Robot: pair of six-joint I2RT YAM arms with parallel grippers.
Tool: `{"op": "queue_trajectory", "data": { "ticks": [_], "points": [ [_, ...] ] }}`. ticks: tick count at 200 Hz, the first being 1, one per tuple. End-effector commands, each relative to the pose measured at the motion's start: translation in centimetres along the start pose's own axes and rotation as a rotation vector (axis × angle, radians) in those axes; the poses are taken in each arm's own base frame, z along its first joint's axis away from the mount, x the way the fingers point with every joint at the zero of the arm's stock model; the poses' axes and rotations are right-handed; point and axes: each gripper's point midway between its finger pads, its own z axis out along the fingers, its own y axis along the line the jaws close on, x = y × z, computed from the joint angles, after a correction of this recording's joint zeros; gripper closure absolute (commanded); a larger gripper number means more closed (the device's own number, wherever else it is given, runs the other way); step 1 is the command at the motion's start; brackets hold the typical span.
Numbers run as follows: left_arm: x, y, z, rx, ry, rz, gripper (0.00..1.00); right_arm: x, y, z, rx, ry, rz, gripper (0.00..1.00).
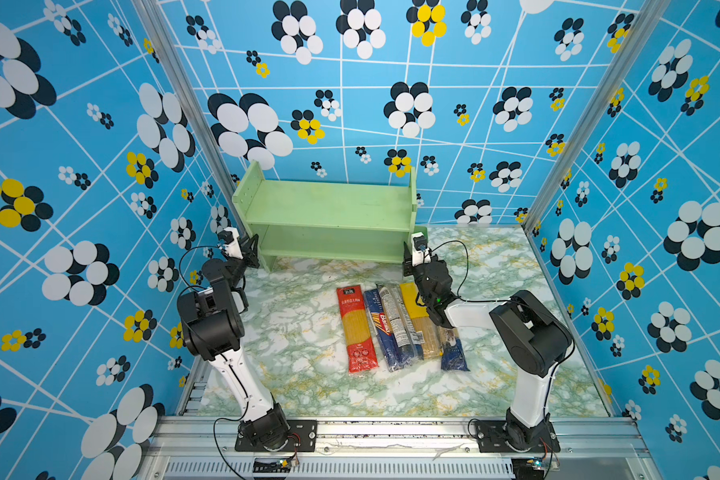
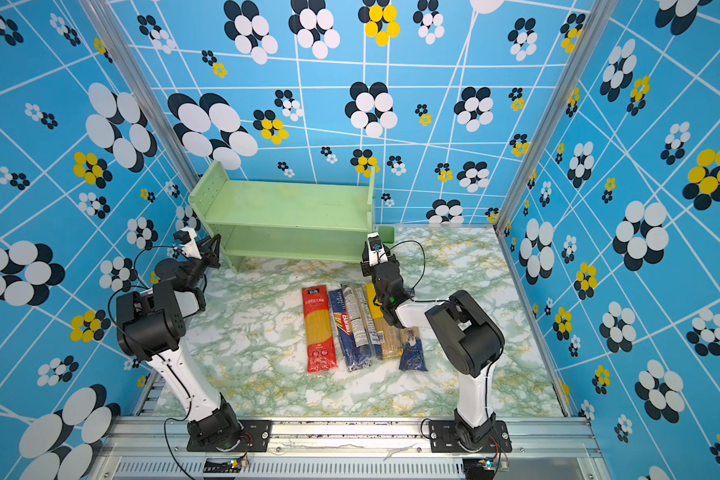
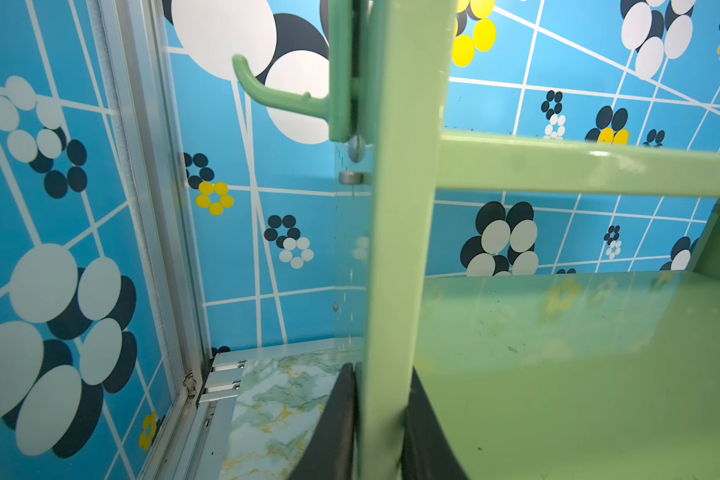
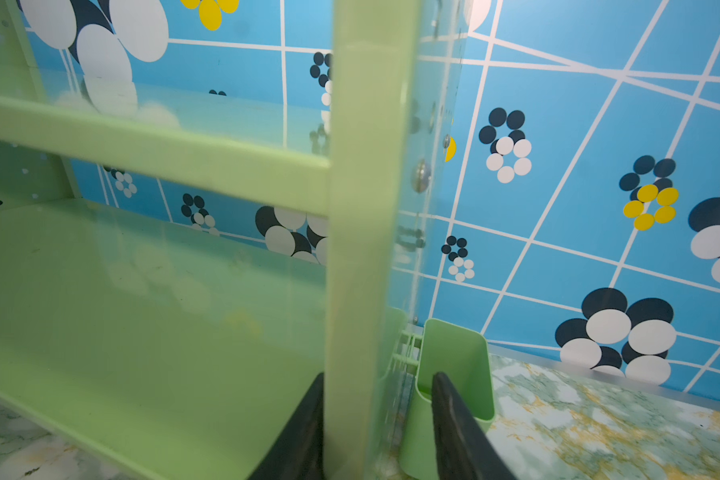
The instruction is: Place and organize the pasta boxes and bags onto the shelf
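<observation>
Left jaws clamped on shelf (image 3: 395, 249) side panel. Right jaws straddle opposite panel, outer one clear of it, beside cup (image 4: 454, 357). Pasta packs (image 1: 385, 328) on counter (image 1: 296, 345) in front of shelf.

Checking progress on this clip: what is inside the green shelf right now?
Nothing shows on either board of the shelf; the wrist views confirm the lower one is bare. The pasta packs lie on the table in front. The bottom of its side cup is hidden.
</observation>
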Motion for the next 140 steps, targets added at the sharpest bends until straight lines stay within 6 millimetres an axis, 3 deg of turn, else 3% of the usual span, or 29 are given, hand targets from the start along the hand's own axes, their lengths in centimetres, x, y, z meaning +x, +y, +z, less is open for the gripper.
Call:
{"op": "queue_trajectory", "data": {
  "ticks": [1,64,140],
  "points": [
    [0.3,-2.4,0.2,0.088,0.017,-0.028,0.87,-1.2,-1.9,0.3,0.084,-0.028,0.009,0.59],
    [0.0,-3.2,0.3,0.104,0.021,-0.033,0.93,-1.2,-2.1,0.3,0.093,-0.027,0.009,0.69],
    [0.4,-8.0,0.8,0.169,0.105,-0.002,0.98,-1.0,-4.0,0.3,0.114,-0.015,0.003,0.74]
  ]
}}
